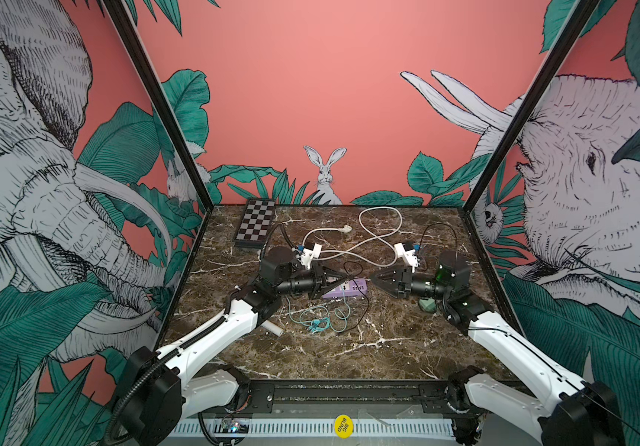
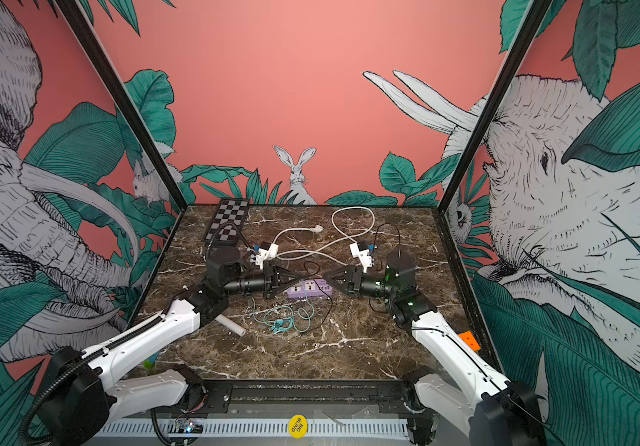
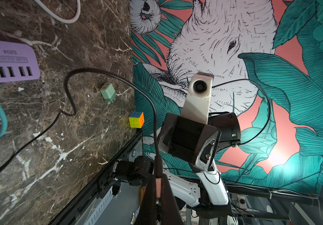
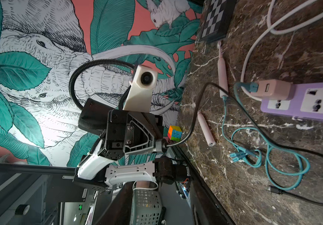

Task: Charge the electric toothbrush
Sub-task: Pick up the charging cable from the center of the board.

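Left gripper (image 4: 160,145) observed clamped on the plug end of the black cable (image 4: 176,142). Right gripper (image 1: 374,279) seen roughly half open, nothing held. Toothbrush (image 4: 222,78) laid flat on the table (image 1: 349,355), head towards the chessboard (image 4: 214,19).

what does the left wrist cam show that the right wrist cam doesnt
Only the left wrist: a loose mint green adapter and the USB ports of the purple power strip. Only the right wrist: the pink toothbrush, the chessboard, and a pink adapter plugged into the strip. Both: the power strip, the black cable and the teal cable.
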`<state>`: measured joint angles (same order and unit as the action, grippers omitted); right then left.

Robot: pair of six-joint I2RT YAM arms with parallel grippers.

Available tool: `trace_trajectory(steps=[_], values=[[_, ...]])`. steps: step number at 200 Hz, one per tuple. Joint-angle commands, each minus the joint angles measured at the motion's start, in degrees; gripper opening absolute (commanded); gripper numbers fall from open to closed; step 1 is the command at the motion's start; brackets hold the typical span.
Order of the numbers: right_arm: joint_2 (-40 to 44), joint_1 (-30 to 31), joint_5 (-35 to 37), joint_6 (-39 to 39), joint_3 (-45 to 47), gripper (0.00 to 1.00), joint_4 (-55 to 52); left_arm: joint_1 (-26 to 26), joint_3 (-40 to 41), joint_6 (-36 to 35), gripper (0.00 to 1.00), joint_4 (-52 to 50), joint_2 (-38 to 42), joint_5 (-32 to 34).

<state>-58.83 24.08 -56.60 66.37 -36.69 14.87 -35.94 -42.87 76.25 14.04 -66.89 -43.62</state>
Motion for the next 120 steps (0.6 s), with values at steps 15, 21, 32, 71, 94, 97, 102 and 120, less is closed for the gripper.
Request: trace_trajectory(steps=[15,21,32,71,94,97,102,120], values=[[-3.34,5.01,1.17,2.33,2.40,0.47,10.90,0.08,-1.07,-0.14,0.00,1.86,-0.85,-3.32],[-3.95,5.70,1.43,2.67,2.59,0.46,12.35,0.09,-0.92,0.10,0.00,2.61,-0.88,-3.38],[-4.90,6.83,2.04,3.06,2.59,0.45,14.50,0.08,-0.04,1.29,0.00,4.59,-0.95,-3.32],[-6.33,7.57,3.38,2.83,2.41,0.39,18.04,0.12,1.98,2.28,0.00,7.06,-0.20,-3.79],[-7.37,7.43,3.36,1.83,1.84,0.40,18.39,0.10,2.67,2.51,0.00,8.50,0.62,-4.19],[-7.58,7.41,3.42,1.83,1.71,0.39,18.63,0.11,2.70,2.36,0.00,8.46,0.70,-4.32],[-7.91,7.45,3.25,2.00,1.56,0.39,18.97,0.09,2.75,2.12,0.00,8.36,0.84,-4.49],[-9.16,7.32,2.55,3.83,1.23,0.40,22.66,0.10,3.19,2.06,0.00,8.57,1.15,-4.88]])
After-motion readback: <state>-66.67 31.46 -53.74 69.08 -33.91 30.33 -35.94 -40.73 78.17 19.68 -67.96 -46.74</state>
